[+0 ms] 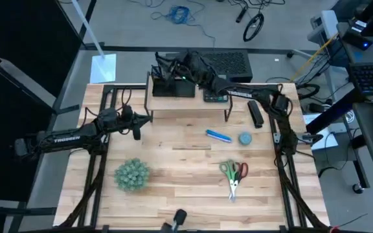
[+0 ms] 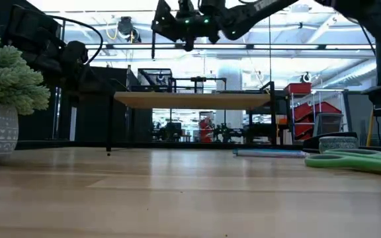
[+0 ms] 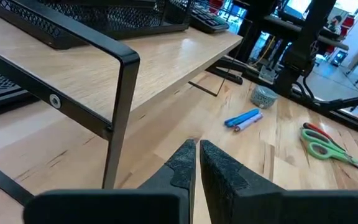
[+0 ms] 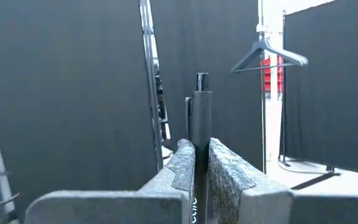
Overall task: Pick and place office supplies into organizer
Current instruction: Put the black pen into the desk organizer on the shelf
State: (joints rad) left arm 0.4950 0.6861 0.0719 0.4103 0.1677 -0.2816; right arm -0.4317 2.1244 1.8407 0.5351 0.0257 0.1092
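Right gripper (image 4: 195, 163) clamps a dark pen (image 4: 200, 115) above the organizer (image 1: 172, 87); left gripper (image 3: 197, 163) waits, jaws together. Blue pens (image 1: 218, 135) and 2 scissors (image 1: 233, 175) remain.

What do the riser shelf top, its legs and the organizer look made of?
Riser shelf top: light wood, matte, visible grain; solid or veneer can't be told. Legs: black flat bar, probably painted metal, with a bolt head showing. Organizer: black wire mesh, likely metal, see-through weave.
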